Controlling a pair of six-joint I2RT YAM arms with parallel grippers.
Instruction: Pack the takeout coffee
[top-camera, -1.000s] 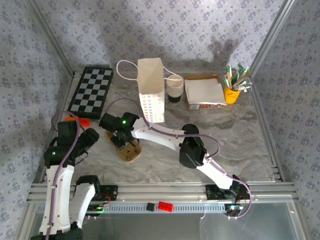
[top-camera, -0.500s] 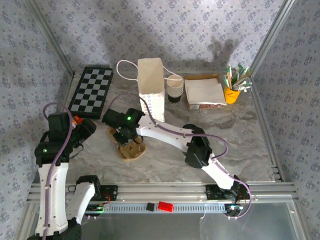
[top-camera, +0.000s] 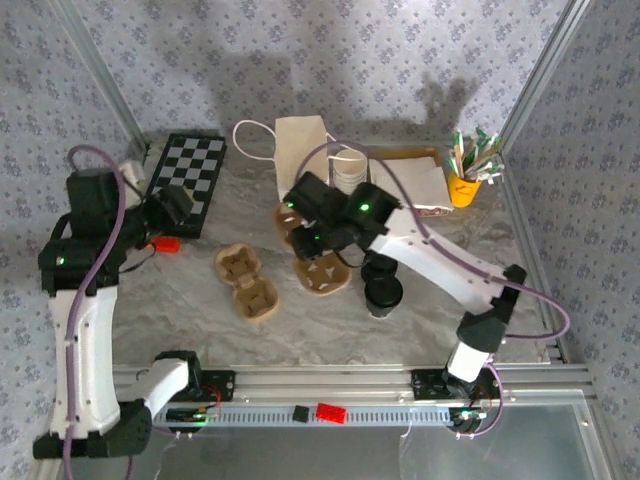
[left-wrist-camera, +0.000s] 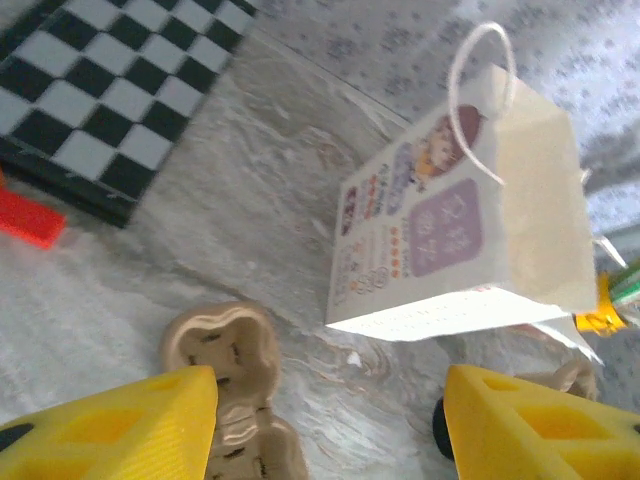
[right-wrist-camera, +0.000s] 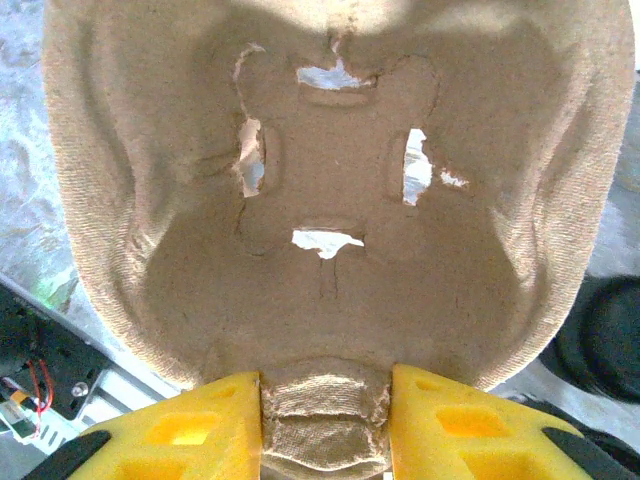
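**A:** What do you have nearest you on the grey marbled worktop (top-camera: 180, 300)?

**B:** You have a loose brown moulded-pulp cup carrier (top-camera: 246, 285) lying flat, left of centre. Right of centre stands the takeout coffee (top-camera: 384, 293), a small dark cup under a round black plastic lid. Just behind it you see another round black thing (top-camera: 378, 267); I cannot tell what it is.

**A:** And your right hand (right-wrist-camera: 325, 425)?

**B:** Its yellow fingers are pinching the narrow middle of a second brown pulp carrier (right-wrist-camera: 330, 200). From above, that carrier sits just left of the coffee.

**A:** Your left hand (left-wrist-camera: 330, 430)?

**B:** It is spread wide with nothing between the fingers, beside the black-and-white chequered board (top-camera: 185, 180). A small red block (top-camera: 165, 243) lies near it.

**A:** Farther back?

**B:** You see the white paper bag (left-wrist-camera: 470, 220) standing there, with a stack of white-rimmed paper cups (top-camera: 348, 172) just to its right. A yellow pot of sachets (top-camera: 463, 188) stands in the far right corner.
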